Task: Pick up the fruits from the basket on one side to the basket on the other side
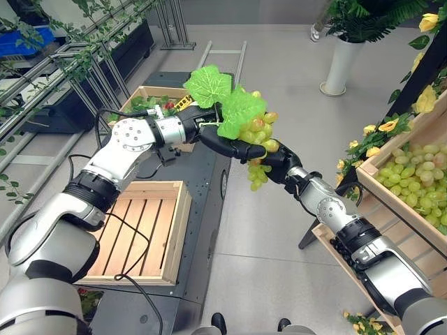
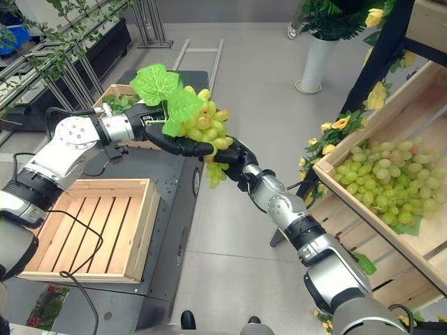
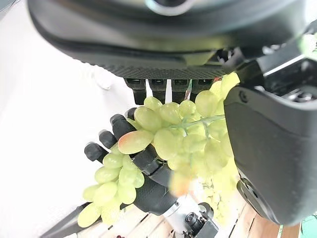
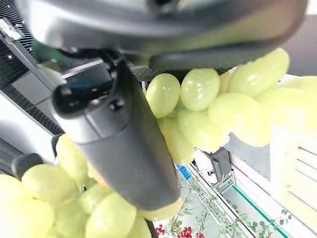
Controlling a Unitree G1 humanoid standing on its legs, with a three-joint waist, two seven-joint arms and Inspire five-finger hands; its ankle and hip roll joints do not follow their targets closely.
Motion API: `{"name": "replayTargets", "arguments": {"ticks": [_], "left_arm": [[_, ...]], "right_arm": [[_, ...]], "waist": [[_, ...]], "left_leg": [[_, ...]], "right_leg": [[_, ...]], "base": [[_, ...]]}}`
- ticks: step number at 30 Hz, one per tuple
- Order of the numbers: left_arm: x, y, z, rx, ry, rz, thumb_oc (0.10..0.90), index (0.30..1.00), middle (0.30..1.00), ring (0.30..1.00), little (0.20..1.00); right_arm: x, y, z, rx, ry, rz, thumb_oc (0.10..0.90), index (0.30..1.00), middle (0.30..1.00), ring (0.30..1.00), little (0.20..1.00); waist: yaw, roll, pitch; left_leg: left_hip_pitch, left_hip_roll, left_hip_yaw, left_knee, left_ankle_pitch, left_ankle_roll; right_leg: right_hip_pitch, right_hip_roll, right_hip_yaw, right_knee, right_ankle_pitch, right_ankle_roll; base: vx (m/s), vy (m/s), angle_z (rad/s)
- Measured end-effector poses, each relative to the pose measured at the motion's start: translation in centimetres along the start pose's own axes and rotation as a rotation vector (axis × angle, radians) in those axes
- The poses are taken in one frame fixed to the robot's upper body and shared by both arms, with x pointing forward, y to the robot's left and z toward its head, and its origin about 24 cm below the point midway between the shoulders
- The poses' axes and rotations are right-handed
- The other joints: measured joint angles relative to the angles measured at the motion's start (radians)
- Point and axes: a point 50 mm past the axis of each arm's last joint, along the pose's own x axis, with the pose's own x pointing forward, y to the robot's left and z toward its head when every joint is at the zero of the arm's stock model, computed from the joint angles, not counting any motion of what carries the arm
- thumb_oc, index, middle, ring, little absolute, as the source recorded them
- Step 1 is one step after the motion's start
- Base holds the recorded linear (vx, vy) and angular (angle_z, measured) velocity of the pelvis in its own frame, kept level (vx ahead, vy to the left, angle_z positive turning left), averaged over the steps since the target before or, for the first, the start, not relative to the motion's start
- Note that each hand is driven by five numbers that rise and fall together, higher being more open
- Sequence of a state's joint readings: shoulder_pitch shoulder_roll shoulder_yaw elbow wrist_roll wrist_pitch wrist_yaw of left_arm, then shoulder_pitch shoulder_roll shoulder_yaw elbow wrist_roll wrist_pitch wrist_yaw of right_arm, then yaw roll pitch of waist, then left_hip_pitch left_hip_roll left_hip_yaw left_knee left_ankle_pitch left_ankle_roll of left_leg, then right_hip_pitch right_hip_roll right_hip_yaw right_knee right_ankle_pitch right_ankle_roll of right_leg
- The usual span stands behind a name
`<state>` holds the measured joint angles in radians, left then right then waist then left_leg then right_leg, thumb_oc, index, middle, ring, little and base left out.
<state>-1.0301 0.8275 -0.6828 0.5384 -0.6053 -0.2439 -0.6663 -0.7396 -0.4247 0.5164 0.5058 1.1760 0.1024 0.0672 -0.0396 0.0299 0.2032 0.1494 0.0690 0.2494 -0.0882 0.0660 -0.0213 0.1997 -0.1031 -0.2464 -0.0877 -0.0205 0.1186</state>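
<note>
Nearest to the robot, the empty wooden crate (image 1: 140, 234) sat on the dark cart (image 1: 209, 209) at its left, slatted floor bare. To its right, the slanted wooden bin (image 2: 391, 209) was heaped with green grapes (image 2: 384, 185), plainly the receiving side.

And between them, over the open floor, there was the handover! Both arms met at mid-height. The grape bunch (image 1: 255, 136), with its two broad green leaves (image 1: 223, 98) on top, hung between the two hands. The right hand (image 1: 276, 162) came up from below, its fingers curled round the lower grapes, cradling the weight so the cluster did not swing. The left hand (image 1: 216, 136) reached across from the other side, and its wrist view showed its fingers and thumb open round the upper part of the bunch, near the stem. So both hands were at the same fruit, but only the right was clamped on it; to my eye, that was so the bunch was never unsupported while it changed sides.

My call: this was the middle of one transfer. The left hand would need to come away cleanly before the right could carry the bunch to the grape bin. Risk? Loose grapes tearing off if the two pulled apart too soon.

Farther back, a second crate (image 1: 150, 98) held greenery and something red, and beyond stood a white planter (image 1: 342, 63).
</note>
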Motion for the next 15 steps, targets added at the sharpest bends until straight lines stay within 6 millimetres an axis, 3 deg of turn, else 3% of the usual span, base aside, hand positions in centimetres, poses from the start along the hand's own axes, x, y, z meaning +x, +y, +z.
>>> {"name": "replayTargets", "arguments": {"ticks": [15], "left_arm": [[-0.5,0.35,-0.41,-0.041,0.044,-0.035,0.8,0.9,0.9,0.9,0.9]], "right_arm": [[-0.03,-0.03,-0.33,0.0,0.015,-0.001,0.4,0.3,0.3,0.3,0.3]], "waist": [[0.0,0.001,-0.001]], "left_leg": [[-0.001,0.0,-0.001,0.0,0.0,0.0]], "right_leg": [[0.0,0.001,-0.001,0.0,0.0,0.0]], "base": [[0.0,0.0,0.0]]}}
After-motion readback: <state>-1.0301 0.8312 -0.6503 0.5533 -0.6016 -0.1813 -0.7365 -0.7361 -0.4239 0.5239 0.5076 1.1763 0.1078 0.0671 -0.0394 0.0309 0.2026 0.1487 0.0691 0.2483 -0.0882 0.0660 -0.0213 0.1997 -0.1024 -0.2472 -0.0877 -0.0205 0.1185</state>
